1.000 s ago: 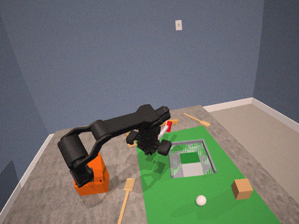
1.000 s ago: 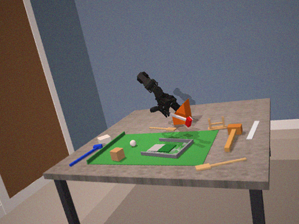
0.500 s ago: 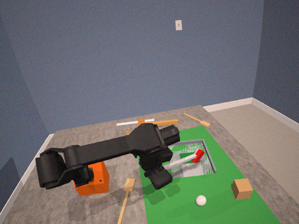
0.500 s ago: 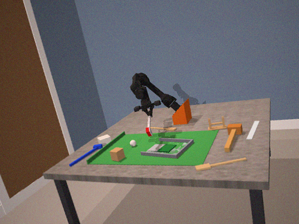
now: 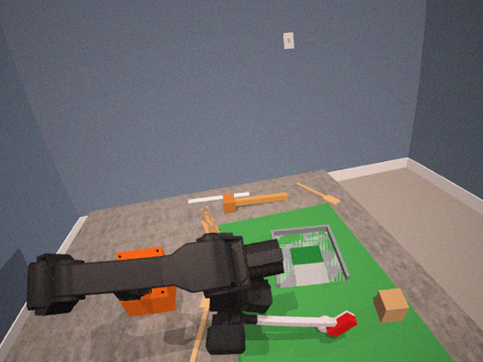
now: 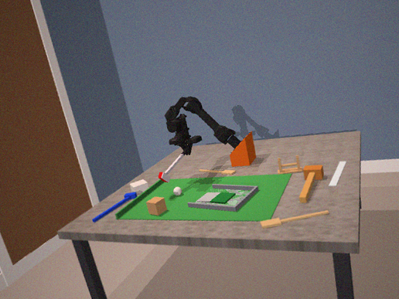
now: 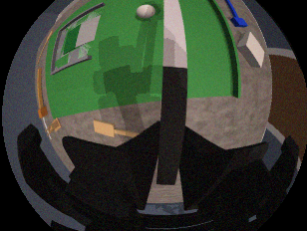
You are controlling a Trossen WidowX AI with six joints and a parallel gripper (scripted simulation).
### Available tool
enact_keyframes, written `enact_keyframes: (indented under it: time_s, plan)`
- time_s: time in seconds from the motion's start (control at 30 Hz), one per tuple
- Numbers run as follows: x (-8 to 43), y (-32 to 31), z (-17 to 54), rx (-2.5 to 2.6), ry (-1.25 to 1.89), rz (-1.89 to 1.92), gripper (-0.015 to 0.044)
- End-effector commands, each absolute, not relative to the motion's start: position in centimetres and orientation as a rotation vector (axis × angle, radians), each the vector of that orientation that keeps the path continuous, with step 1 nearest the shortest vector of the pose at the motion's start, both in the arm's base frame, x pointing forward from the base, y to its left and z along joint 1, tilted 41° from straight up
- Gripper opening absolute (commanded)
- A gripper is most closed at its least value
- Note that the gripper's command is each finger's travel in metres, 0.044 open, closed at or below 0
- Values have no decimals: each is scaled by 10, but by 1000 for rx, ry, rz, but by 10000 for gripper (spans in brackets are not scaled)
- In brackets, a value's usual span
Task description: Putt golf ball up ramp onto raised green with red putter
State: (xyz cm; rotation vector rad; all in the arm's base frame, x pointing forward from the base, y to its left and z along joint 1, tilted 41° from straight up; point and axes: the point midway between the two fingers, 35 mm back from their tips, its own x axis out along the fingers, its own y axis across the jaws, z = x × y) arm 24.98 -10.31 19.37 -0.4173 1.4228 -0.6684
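My gripper (image 5: 237, 320) (image 6: 187, 150) (image 7: 167, 125) is shut on the black grip of the putter and holds it above the table. The putter's white shaft (image 5: 291, 320) (image 6: 174, 164) (image 7: 174, 40) slopes down away from the fingers to its red head (image 5: 342, 324) (image 6: 161, 176), which is raised and outside the wrist view. The white golf ball (image 6: 177, 190) (image 7: 146, 12) rests on the mat, partly hidden by the putter in the top view. The pale ramp (image 5: 311, 274) (image 6: 206, 198) (image 7: 89, 30) leads to the raised green (image 5: 305, 255) (image 6: 222, 197) (image 7: 71, 41).
Grey rails (image 5: 339, 253) (image 6: 239, 204) flank the raised green. A wooden cube (image 5: 391, 304) (image 6: 156, 205) stands on the green mat (image 5: 286, 357) (image 6: 264, 210). A blue mallet (image 6: 111, 208) and white block (image 6: 139, 185) lie beyond the mat's raised edge. An orange mallet (image 6: 308, 185) lies opposite.
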Motion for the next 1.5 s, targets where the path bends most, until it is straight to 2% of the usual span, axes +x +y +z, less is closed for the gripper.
enact_keyframes:
  time_s: [0.0, 1.47]
  plan:
    - [246, -106, 198, -400, 1406, -694, 0]
    - [246, -149, 149, -402, 1408, -701, 0]
